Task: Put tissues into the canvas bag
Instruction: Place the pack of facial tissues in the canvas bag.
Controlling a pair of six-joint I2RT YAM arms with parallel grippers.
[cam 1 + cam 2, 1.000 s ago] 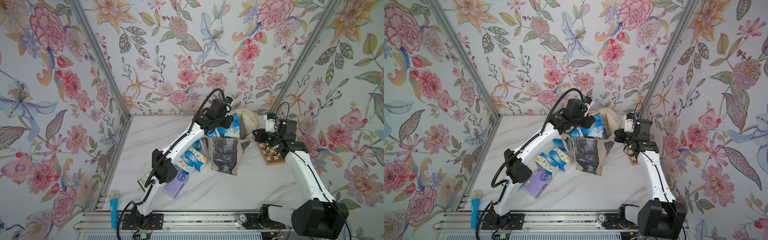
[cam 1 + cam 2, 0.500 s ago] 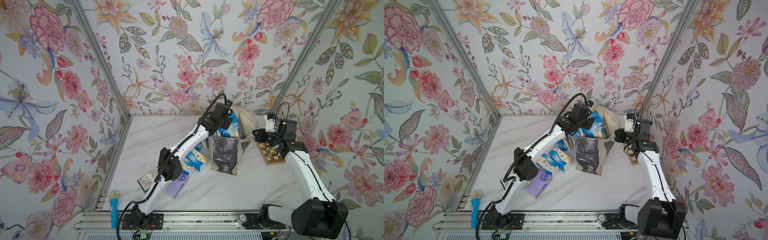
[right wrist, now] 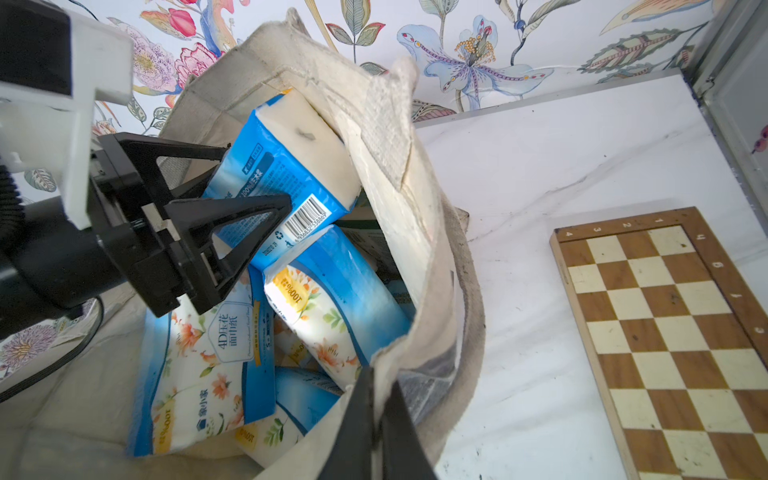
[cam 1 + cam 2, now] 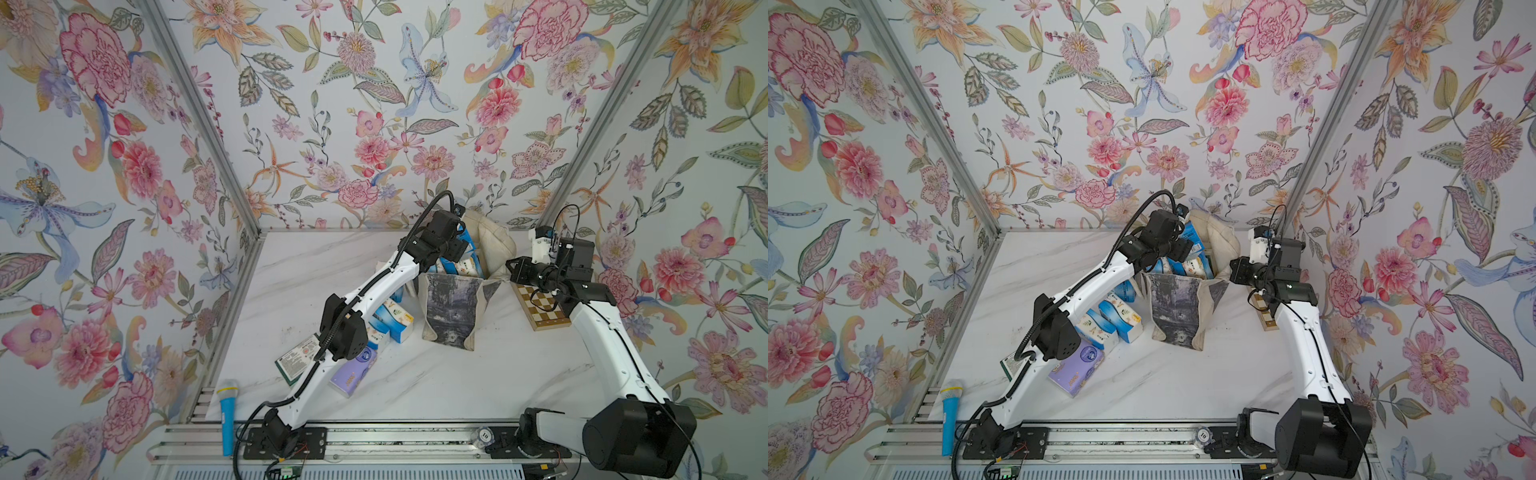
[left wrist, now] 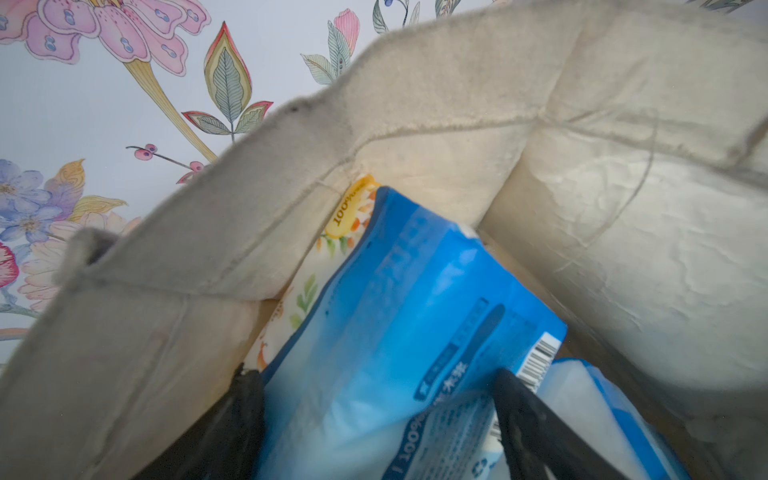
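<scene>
In both top views your canvas bag (image 4: 451, 307) stands open on the marble table (image 4: 457, 386) near the back wall. Blue-and-white tissue packs (image 4: 467, 266) show in its mouth. More loose packs (image 4: 395, 320) lie on the table just beside the bag, under the left arm (image 4: 374, 286). A lilac pack (image 4: 353, 376) and a green-white pack (image 4: 297, 359) lie nearer the front. That arm stretches out over them, its wrist bent down over the bag's mouth. Your right arm (image 4: 602, 332) rises past the chessboard (image 4: 540, 307), and the right gripper (image 4: 509, 266) meets the bag's side rim.

In the left wrist view you look into the bag. A blue barcode pack (image 5: 415, 311) leans tilted against the cream wall, with a floral pack (image 5: 316, 266) behind it. Black fingers (image 5: 237, 419) stand on either side of it.

The right wrist view shows you several packs piled inside, floral faces up, with the barcode pack uppermost against the far wall. The left gripper (image 3: 257, 174) has its jaws spread wide, one on each side of that pack. You cannot tell whether they press it or stand clear. The right gripper's fingers (image 3: 361, 415) are closed together, pinching the fabric of the bag's near rim.
</scene>
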